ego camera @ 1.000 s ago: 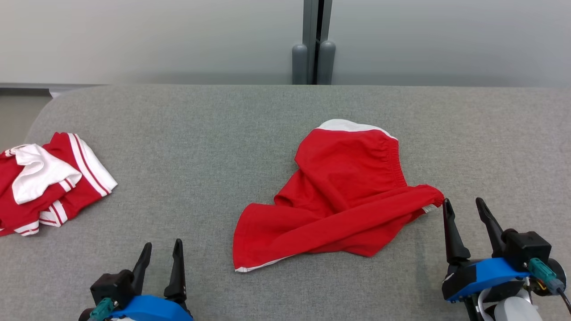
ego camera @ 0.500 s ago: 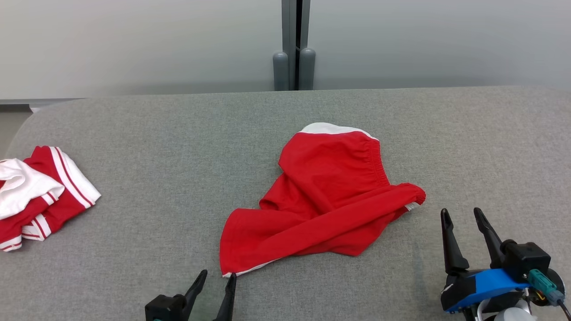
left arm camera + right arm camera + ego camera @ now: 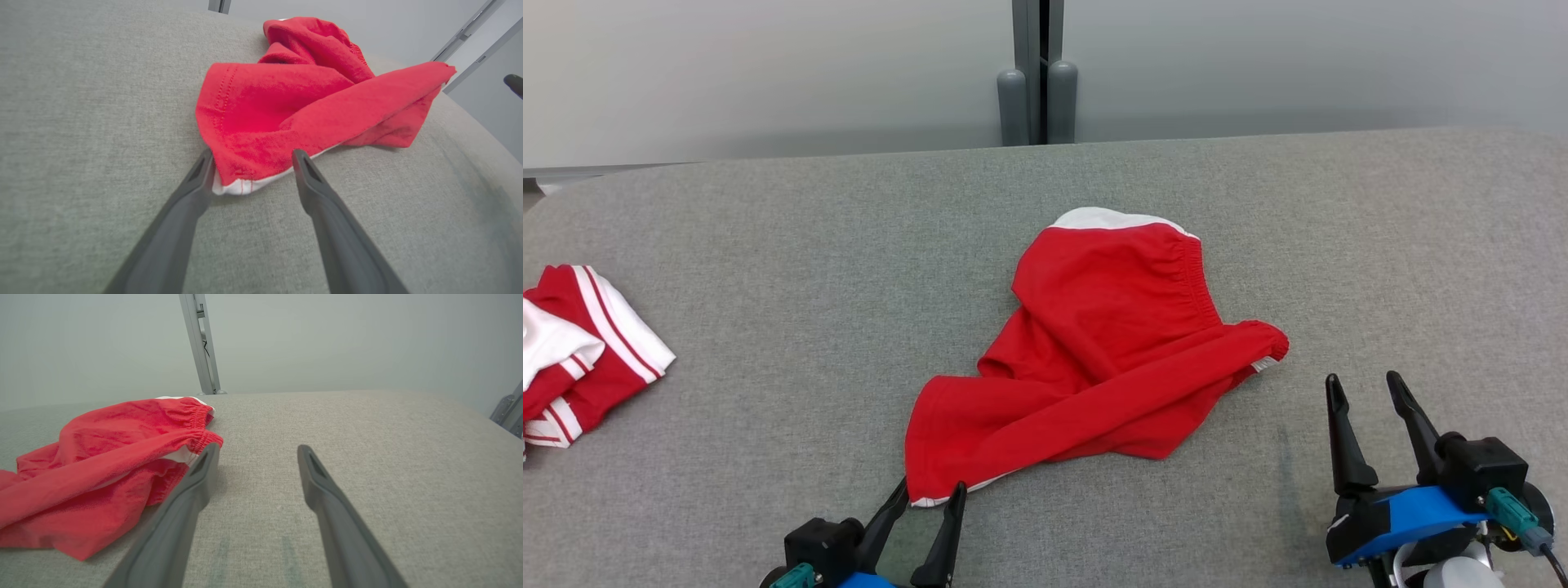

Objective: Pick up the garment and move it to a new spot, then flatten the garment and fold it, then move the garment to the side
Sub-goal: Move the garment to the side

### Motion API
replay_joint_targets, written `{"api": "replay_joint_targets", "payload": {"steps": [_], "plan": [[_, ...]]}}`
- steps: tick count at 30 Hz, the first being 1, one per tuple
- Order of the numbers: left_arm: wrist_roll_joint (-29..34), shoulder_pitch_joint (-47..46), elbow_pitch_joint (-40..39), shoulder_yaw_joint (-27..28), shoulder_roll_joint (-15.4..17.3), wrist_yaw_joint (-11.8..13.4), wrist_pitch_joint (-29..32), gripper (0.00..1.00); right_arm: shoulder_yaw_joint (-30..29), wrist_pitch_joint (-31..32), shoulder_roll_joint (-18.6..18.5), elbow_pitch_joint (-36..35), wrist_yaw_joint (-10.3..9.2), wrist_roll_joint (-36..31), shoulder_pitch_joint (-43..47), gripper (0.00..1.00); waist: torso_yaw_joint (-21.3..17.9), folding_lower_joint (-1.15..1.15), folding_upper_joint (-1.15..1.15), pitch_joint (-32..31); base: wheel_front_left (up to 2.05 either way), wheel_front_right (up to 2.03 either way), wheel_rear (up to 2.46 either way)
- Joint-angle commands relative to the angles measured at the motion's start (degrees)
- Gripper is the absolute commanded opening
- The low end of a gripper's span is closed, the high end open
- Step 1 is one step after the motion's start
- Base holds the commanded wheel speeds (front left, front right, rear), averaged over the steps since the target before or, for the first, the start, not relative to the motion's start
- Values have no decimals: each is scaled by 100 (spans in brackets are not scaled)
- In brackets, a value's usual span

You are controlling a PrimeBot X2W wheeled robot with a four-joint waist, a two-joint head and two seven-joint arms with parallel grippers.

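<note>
Left gripper (image 3: pixel 931 487) has moved up to the near hem corner of the shorts (image 3: pixel 1111 351), jaws wide astride it, nothing held; right gripper (image 3: pixel 1361 380) wide, empty, just beside the shorts; pickup grasp likely next.

Red-and-white clothes (image 3: pixel 596 359) lie bunched on grey padded surface (image 3: pixel 768 245).

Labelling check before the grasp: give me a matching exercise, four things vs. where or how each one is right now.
Things:
1. red shorts
2. left gripper
3. right gripper
4. striped clothes

Places or states:
a. at the far left edge of the table
b. open, fingers either side of the near white-trimmed corner of the shorts
c. open, over bare table beside the waistband end
d. crumpled mid-table

Pairs: 1-d, 2-b, 3-c, 4-a
</note>
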Motion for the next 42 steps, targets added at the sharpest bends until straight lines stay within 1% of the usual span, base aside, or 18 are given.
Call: {"api": "replay_joint_targets", "payload": {"steps": [1,8,9,10,11,12,14,20,22,24,33,38,42], "plan": [[-63,-102,-44,-62,63,-9,-17,100,14,-21,-22,-29,0,-12,-76,100,-16,0,0,16,0,0,0],[-348,-241,-132,-234,212,-9,-17,100,76,-21,-23,-64,0,26,-78,100,-108,0,0,88,0,0,0],[-387,-252,-153,-250,223,-9,-17,93,83,-21,-23,-70,0,29,-78,100,-118,0,0,98,0,0,0],[-417,-262,-186,-256,233,-9,-17,62,87,-21,-23,-75,0,35,-77,100,-126,0,0,107,0,0,0],[-442,-271,-221,-254,243,-9,-17,46,89,-21,-23,-79,0,34,-75,100,-132,0,0,119,0,0,0],[-442,-285,-266,-228,250,-9,-17,37,88,-21,-23,-85,0,34,-72,100,-137,0,0,128,0,0,0],[-414,-294,-349,-185,267,-9,-17,0,88,-21,-23,-96,0,32,-63,100,-145,0,0,147,0,0,0],[-299,-394,-815,181,226,-9,-17,0,110,-21,-23,-132,0,48,-53,100,-148,0,0,224,0,0,0],[-298,-431,-873,374,184,-9,-16,0,130,-21,-22,-143,0,46,-79,100,-145,0,0,264,0,0,0],[-284,-473,-860,428,170,-9,-16,0,156,-21,-22,-154,0,53,-96,100,-152,0,0,294,0,0,0],[-322,-1023,-447,1024,47,-9,-17,0,542,-21,-23,-258,0,144,-231,100,-276,0,0,643,0,0,0],[-145,-1385,-116,1236,65,-9,-17,0,726,-21,-23,-343,0,206,-338,100,-378,0,0,876,0,0,0],[-20,-1657,199,1510,42,-9,-16,0,836,-21,-23,-420,0,244,-391,100,-472,0,0,1052,0,0,0]]}}
